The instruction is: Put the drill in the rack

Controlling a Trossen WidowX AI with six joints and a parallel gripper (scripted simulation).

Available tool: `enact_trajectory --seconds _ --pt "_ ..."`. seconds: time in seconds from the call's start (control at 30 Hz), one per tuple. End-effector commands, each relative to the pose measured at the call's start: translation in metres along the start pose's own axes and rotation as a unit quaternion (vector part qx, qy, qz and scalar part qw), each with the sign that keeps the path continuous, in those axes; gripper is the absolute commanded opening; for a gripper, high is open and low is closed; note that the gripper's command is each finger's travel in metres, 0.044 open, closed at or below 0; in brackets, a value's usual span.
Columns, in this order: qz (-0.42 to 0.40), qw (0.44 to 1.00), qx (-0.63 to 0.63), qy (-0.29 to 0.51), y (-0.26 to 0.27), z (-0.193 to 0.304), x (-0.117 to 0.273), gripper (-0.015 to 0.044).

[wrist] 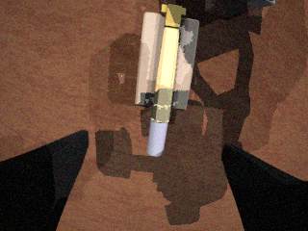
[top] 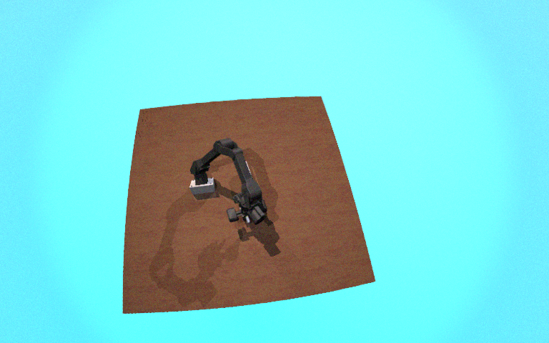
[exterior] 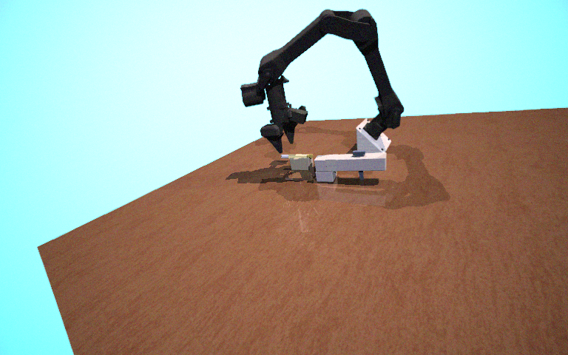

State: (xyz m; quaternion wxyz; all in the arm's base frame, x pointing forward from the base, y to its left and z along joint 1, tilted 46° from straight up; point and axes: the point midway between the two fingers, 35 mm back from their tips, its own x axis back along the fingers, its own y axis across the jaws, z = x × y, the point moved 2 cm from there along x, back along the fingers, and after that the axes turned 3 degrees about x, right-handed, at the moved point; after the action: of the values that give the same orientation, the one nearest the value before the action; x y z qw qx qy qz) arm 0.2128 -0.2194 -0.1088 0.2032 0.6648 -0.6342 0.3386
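My fingers are running off the wrist view's edge; from the top, my arm (top: 252, 190) is hiding the rack.

from here, the black arm (exterior: 308, 39) arches across the upper middle of the frame, its open gripper (exterior: 285, 147) pointing down left of center. just below the fingertips, the yellow drill (exterior: 300, 156) with its pale tip lies along a light rack (exterior: 300, 163), beside a long white block (exterior: 349, 163).
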Motion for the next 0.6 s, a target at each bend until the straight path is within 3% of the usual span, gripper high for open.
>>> enact_trajectory --seconds 0.0,0.1,0.23,0.4,0.57 --pt "0.0 1.0 0.003 0.005 -0.002 0.001 0.015 0.044" --pt "-0.005 1.0 -0.022 0.022 -0.001 0.009 0.009 0.044" --pt "-0.01 0.977 -0.155 0.149 -0.009 0.06 0.029 0.044" --pt "0.06 0.89 -0.329 0.309 -0.027 0.12 0.072 0.044" --pt "0.153 0.796 -0.433 0.394 -0.042 0.153 0.111 0.044"
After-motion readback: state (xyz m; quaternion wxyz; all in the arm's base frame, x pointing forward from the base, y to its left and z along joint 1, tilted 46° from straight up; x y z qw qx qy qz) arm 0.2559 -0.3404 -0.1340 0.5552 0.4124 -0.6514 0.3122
